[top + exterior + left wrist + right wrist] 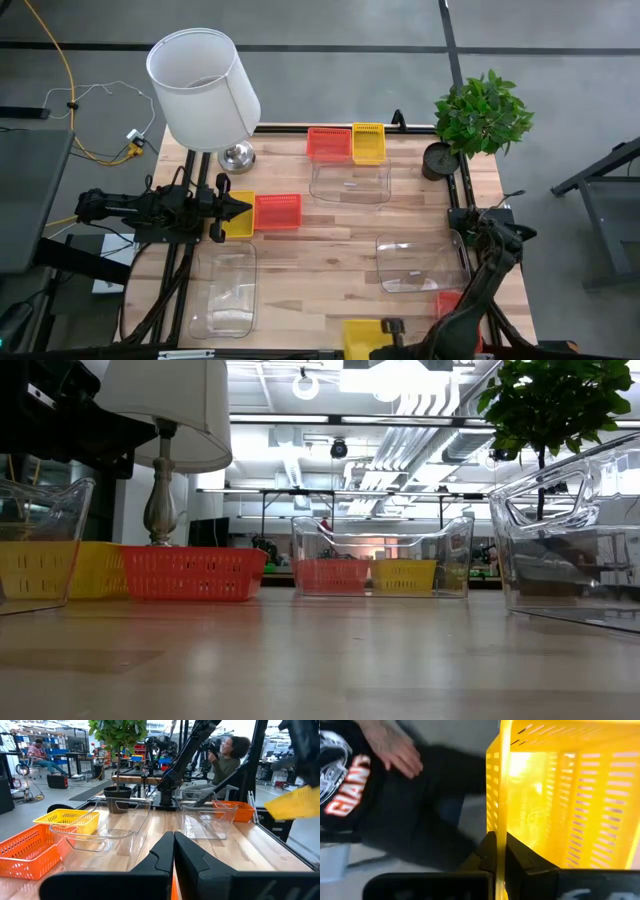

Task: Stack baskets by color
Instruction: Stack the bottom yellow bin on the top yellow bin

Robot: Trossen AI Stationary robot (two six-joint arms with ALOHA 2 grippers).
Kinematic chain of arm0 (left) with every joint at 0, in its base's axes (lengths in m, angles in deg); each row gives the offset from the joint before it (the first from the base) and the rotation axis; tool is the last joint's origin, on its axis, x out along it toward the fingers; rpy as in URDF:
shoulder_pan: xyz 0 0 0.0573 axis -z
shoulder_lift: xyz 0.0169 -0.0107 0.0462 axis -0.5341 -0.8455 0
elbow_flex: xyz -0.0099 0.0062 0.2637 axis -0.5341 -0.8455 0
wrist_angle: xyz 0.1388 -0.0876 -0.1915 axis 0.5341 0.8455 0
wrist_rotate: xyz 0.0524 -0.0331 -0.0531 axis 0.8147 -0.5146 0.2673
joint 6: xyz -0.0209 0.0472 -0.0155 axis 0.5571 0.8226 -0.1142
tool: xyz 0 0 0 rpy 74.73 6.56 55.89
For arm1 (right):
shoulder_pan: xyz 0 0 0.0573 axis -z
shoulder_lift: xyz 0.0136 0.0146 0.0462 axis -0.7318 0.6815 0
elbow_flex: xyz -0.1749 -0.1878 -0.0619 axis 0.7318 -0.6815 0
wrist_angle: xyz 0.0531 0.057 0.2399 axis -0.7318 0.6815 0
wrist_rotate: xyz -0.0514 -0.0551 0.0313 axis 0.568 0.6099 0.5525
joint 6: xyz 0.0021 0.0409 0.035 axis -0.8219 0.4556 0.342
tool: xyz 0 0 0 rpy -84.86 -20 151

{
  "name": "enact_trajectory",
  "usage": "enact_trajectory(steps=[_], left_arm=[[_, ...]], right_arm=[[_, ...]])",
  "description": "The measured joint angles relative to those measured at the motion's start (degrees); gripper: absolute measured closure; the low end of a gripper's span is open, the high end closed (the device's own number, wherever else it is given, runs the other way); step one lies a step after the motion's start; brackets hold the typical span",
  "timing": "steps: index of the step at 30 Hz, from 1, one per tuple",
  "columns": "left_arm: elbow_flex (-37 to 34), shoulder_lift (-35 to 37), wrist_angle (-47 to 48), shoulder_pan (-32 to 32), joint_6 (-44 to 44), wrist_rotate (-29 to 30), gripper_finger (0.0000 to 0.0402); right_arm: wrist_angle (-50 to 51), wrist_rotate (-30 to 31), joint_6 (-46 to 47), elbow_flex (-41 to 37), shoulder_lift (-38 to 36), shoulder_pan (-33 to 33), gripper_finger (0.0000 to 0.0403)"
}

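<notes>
My right gripper [500, 854] is shut on a yellow basket [362, 336] above the table's near edge; that basket shows blurred in the left wrist view [295, 802]. A red basket [450, 301] lies at the near right. Another yellow basket [238, 216] and a red basket [278, 211] sit side by side at the left, just in front of my left gripper [236, 206], which is shut and touches nothing. One more red basket [328, 143] and yellow basket [368, 143] sit at the far edge. My right gripper pinches one mesh wall of the yellow basket at its rim [500, 820], one finger [487, 851] outside and one finger [520, 857] inside. The basket is tilted and lifted off the table, its open side turned toward the camera.
Clear tubs stand at the middle far side [350, 181], at the right [420, 263] and at the near left [226, 290]. A lamp [203, 88] is at the far left, a potted plant [480, 115] at the far right. A person [385, 795] sits close beyond the near edge.
</notes>
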Motion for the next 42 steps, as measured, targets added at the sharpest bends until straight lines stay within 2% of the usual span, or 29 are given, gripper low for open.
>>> enact_trajectory(steps=[4,8,10,13,17,22,28,32,36,42], left_arm=[[0.0,0.0,0.0,0.0,0.0,0.0,0.0401],[0.0,0.0,0.0,0.0,0.0,0.0,0.0401],[0.0,0.0,0.0,0.0,0.0,0.0,0.0401],[0.0,0.0,0.0,0.0,0.0,0.0,0.0401],[0.0,0.0,0.0,0.0,0.0,0.0,0.0401],[0.0,0.0,0.0,0.0,0.0,0.0,0.0401],[0.0,0.0,0.0,0.0,0.0,0.0,0.0401],[0.0,0.0,0.0,0.0,0.0,0.0,0.0401],[0.0,0.0,0.0,0.0,0.0,0.0,0.0401],[0.0,0.0,0.0,0.0,0.0,0.0,0.0401]], right_arm=[[8.5,13.6,-8.5,7.7,0.0,3.4,0.0401],[18.6,30.6,-10.6,15.7,0.0,9.9,0.0402],[19.5,37.1,-10.8,16.1,-1.2,14.4,0.0402],[18.9,40.8,-11.3,14.2,-3.4,22.8,0.0402],[19.5,39.4,-10.0,14.2,-3.6,35.6,0.0402],[19.7,32.2,-8.9,14.1,-3.6,50.9,0.0402],[22.1,22.9,-3.5,12.8,-3.6,65.4,0.0403],[22.2,21.2,-1.2,5.4,-3.6,70.6,0.0403],[17.1,17.4,-2.0,-3.5,-3.4,74.7,0.0403],[7.0,14.1,-2.4,-9.3,-3.5,79.8,0.0403]])
